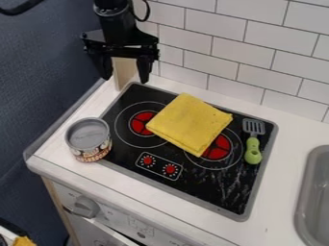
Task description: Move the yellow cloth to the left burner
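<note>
White tile wall (225, 53) behind; folded yellow cloth (189, 123) lies mostly between burners, overlapping the right burner (220, 150); gripper (125, 78) above the stove's (199, 185) back-left corner, fingers parted, grasping nothing, presumably spread for pinching fabric.

Right burner (218, 149) partly under cloth (189, 122)

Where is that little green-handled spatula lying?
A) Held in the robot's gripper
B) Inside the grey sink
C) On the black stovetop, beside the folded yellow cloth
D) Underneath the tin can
C: the spatula lies on the black stovetop, to the right of the yellow cloth.
</note>
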{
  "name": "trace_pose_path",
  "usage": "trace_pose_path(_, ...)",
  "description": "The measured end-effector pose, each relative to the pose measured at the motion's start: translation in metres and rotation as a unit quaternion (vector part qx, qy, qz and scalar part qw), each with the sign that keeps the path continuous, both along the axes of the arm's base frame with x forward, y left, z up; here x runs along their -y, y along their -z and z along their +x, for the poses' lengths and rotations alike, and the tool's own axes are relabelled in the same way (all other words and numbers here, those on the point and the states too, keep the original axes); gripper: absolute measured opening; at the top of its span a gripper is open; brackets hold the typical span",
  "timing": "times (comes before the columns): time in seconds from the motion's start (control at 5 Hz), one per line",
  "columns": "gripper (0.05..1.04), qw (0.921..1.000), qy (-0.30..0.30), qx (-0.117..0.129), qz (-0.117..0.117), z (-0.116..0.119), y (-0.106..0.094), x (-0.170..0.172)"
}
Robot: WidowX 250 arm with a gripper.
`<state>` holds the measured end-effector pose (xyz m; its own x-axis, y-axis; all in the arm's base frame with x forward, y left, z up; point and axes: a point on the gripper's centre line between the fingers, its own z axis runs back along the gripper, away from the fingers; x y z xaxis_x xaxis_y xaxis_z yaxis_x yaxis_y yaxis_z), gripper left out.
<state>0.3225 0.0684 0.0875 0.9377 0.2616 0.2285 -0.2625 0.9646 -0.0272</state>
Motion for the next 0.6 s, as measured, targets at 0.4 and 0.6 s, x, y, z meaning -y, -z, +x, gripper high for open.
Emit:
trace_pose_path(0.4, 1.000, 0.9999, 0.004, -0.007, 0.008, 0.002, 0.018, 0.029)
trace_pose_path(0.6, 1.000, 0.9997, 0.024, -0.007, 0.005, 0.008, 0.035, 0.050)
